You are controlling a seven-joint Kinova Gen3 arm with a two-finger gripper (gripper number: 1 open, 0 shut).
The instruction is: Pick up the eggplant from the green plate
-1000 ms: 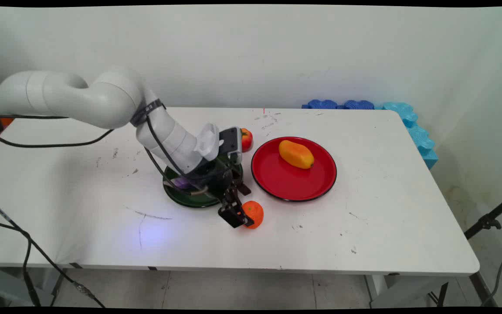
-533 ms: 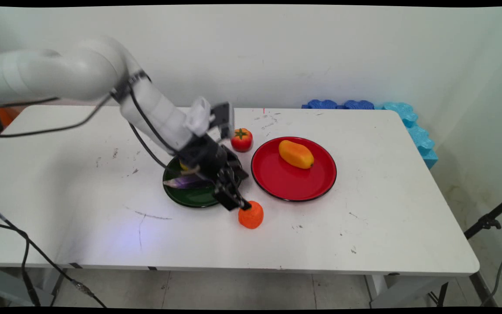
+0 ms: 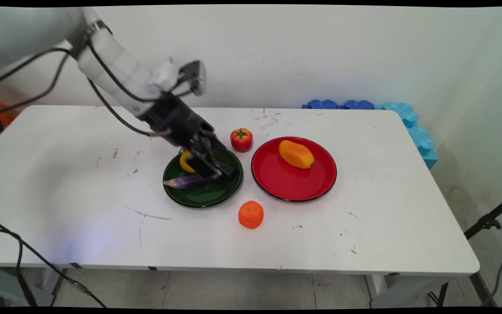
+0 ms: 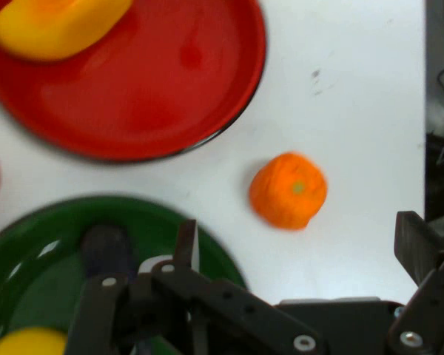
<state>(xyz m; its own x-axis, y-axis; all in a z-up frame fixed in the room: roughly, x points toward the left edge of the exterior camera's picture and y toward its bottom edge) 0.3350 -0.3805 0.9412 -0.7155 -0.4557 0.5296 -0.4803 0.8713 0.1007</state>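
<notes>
Hanging above the green plate (image 3: pixel 203 198), the claw (image 3: pixel 211 168) is standing wide open and gripping nothing. No readable writing is showing on any of the things. The orange (image 3: pixel 251 214) is lying on the white table (image 3: pixel 386 209) just off the green plate's near right rim, apart from the fingers (image 4: pixel 418 244). A purple eggplant (image 3: pixel 185 182) and a yellow fruit (image 3: pixel 185 162) are sitting on the green plate under the claw. A mango (image 3: pixel 296 154) is lying on the red plate (image 3: pixel 294 185), with a tomato (image 3: pixel 241 139) beside it.

White arm (image 3: pixel 116 74), black cabled hand (image 3: pixel 209 163)
</notes>
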